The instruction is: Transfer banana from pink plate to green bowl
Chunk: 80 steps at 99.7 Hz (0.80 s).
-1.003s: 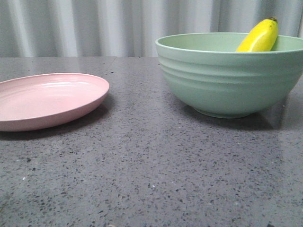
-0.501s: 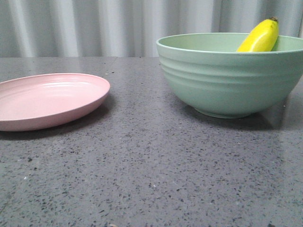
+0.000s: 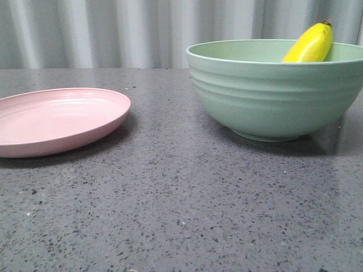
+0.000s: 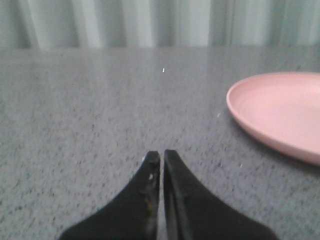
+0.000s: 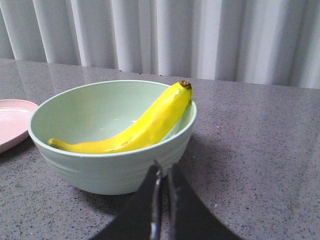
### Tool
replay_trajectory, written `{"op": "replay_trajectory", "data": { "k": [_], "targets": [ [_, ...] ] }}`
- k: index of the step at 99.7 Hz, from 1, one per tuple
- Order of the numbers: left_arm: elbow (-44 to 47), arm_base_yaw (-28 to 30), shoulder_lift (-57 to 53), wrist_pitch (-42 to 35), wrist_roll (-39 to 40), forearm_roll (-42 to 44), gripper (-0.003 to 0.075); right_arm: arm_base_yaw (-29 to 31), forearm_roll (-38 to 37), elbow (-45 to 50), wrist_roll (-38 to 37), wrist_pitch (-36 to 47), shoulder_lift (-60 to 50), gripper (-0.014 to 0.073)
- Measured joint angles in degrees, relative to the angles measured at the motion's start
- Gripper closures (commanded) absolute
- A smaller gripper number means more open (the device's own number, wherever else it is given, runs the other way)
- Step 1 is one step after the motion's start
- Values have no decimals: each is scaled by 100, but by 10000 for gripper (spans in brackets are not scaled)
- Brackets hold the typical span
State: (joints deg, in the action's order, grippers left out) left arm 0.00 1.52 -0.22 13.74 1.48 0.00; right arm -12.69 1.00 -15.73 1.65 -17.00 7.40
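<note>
The yellow banana (image 5: 145, 127) lies inside the pale green bowl (image 5: 115, 172), its dark stem tip leaning on the rim; in the front view only its upper end (image 3: 311, 42) shows above the bowl (image 3: 272, 96) at the right. The pink plate (image 3: 57, 120) sits bare at the left, and also shows in the left wrist view (image 4: 280, 112). My left gripper (image 4: 161, 156) is shut and empty over bare table beside the plate. My right gripper (image 5: 163, 169) is shut and empty just outside the bowl's wall. Neither gripper shows in the front view.
A dark grey speckled table (image 3: 181, 198) carries the plate and the bowl. A pleated grey curtain (image 3: 113, 28) hangs behind the table's far edge.
</note>
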Motion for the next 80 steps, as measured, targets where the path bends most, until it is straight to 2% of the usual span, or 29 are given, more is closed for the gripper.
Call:
{"op": "replay_trajectory", "data": {
  "k": [15,80],
  "targets": [
    [0,27,0,456,0,94,741,0,0,0,0,0,0,657],
    [0,27,0,456,0,92,741,0,0,0,0,0,0,657]
  ]
}}
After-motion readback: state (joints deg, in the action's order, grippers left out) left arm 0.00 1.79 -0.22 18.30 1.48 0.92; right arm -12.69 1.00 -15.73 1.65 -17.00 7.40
